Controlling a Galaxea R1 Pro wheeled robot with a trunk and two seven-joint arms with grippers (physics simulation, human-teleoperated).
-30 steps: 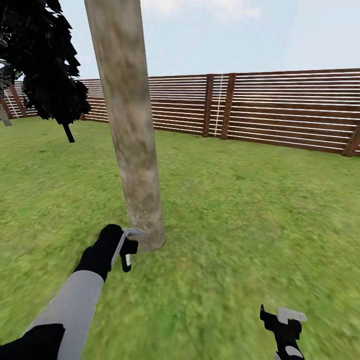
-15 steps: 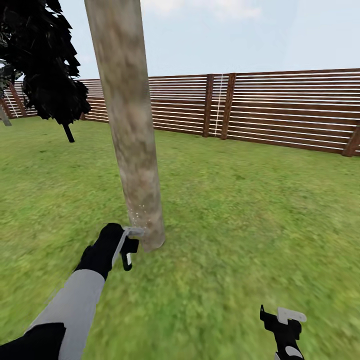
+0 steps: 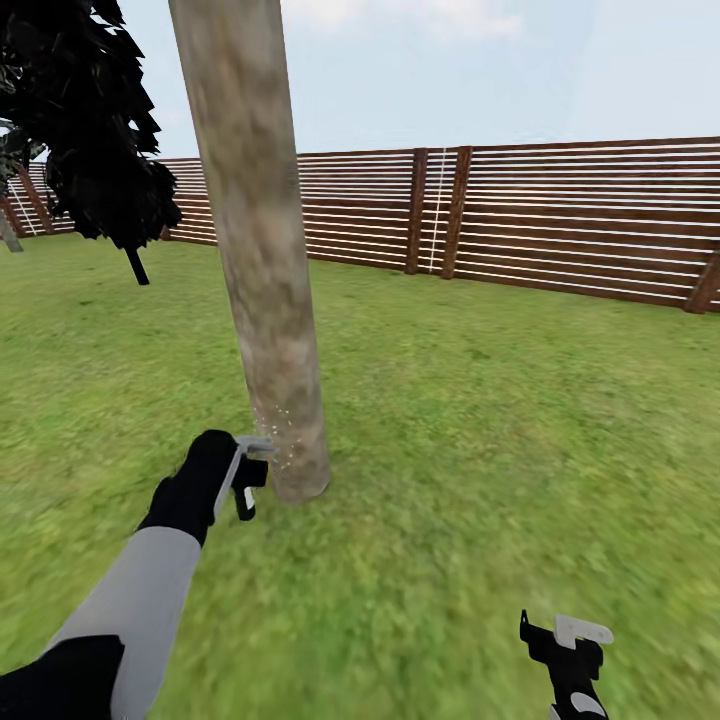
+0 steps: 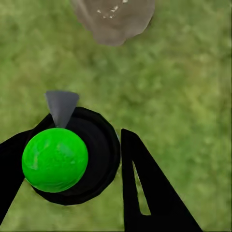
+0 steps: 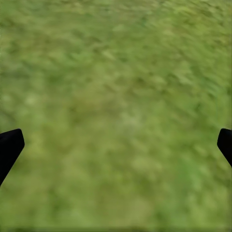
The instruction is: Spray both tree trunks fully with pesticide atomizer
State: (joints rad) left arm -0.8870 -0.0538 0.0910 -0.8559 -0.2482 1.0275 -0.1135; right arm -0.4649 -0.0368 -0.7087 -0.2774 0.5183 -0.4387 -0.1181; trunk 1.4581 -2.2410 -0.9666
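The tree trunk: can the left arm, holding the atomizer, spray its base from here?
Probably yes. The left gripper holds the pesticide atomizer close beside the tree trunk, nothing between, and white specks already dot the base.

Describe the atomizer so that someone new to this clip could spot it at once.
Find the thick pale mottled trunk standing in the lawn at the head view's left. At its foot, the left gripper holds the atomizer beside the bark, where white droplets speckle it. It is the tiny black bottle with a white mark and dark grey cone nozzle; from the wrist it shows a bright green end.
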